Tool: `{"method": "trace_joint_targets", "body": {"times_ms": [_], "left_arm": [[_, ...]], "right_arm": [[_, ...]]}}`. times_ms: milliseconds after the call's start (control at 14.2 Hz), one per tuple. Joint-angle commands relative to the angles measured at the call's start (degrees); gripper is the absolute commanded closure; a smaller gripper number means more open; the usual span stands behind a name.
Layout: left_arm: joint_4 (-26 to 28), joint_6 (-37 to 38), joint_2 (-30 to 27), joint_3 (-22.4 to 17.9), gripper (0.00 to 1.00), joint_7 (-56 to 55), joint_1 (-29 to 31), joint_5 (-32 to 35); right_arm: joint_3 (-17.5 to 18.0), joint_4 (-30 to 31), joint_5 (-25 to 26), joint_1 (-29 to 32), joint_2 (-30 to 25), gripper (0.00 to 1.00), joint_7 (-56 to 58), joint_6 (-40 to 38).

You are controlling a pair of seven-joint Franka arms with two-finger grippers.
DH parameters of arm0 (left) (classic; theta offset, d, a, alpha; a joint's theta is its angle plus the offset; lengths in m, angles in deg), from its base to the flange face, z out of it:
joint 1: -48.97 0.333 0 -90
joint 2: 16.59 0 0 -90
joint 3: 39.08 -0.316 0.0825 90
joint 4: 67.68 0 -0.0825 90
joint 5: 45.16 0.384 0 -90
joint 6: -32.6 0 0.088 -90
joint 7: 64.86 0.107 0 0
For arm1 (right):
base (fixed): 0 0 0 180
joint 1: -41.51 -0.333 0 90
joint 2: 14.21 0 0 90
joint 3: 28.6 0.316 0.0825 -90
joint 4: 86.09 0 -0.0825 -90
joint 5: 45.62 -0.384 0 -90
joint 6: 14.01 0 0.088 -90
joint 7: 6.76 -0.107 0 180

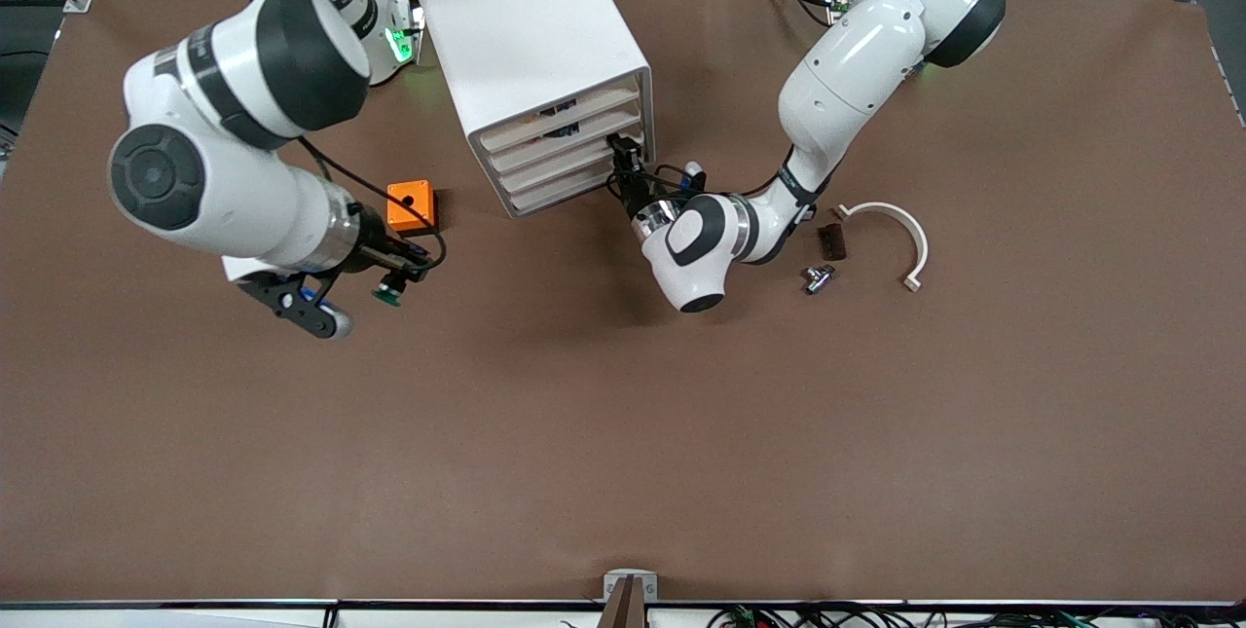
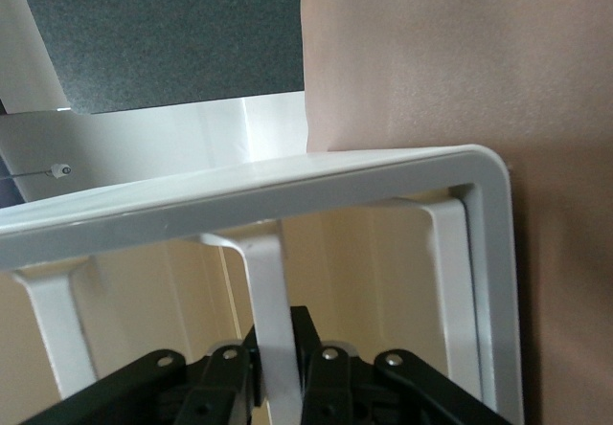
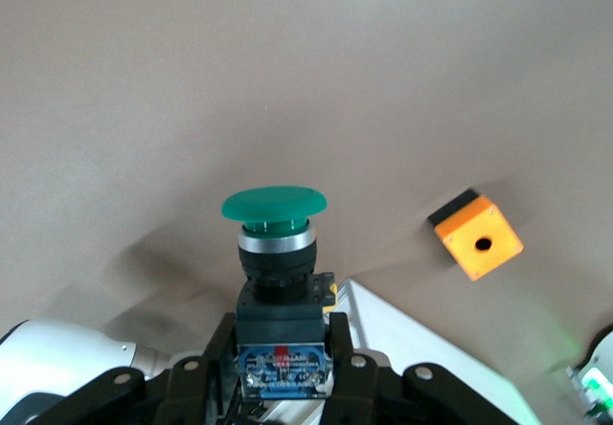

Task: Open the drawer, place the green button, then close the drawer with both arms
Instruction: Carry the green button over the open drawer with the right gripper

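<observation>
The white cabinet [image 1: 531,34] stands at the robots' side of the table, its four drawers facing the front camera. My left gripper [image 1: 623,153] is at the cabinet's front, at the end toward the left arm, level with the third drawer [image 1: 565,164]. In the left wrist view the left gripper [image 2: 278,348] is shut on that drawer's thin white front edge [image 2: 268,281]. The drawer front lies in line with the others. My right gripper [image 1: 397,277] is over bare table by the orange cube [image 1: 410,203]. It is shut on the dark body of the green-capped button [image 3: 274,205].
Toward the left arm's end of the table lie a white curved part [image 1: 896,229], a small dark part [image 1: 832,240] and a small metal part [image 1: 816,277]. The orange cube [image 3: 475,234] rests beside the cabinet.
</observation>
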Motion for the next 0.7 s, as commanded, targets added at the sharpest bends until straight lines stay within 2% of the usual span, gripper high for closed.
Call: {"method": "trace_joint_targets", "body": {"times_ms": [0, 352, 634], "left_arm": [[-0.8, -0.3, 0.3, 0.2, 0.89, 0.7, 2.0, -1.0], [-1.2, -1.8, 0.3, -0.3, 0.85, 0.9, 6.7, -0.8], [-2.5, -2.9, 0.3, -0.4, 0.81, 0.9, 9.4, -0.9]], "right_arm": [[-0.4, 0.8, 2.6, -2.9, -1.5, 1.00, -7.0, -0.3], [-0.4, 1.5, 5.2, -9.1, -1.5, 1.00, -20.7, 0.5], [-0.4, 5.3, 5.3, -14.3, -1.4, 1.00, -33.4, 7.1]]}}
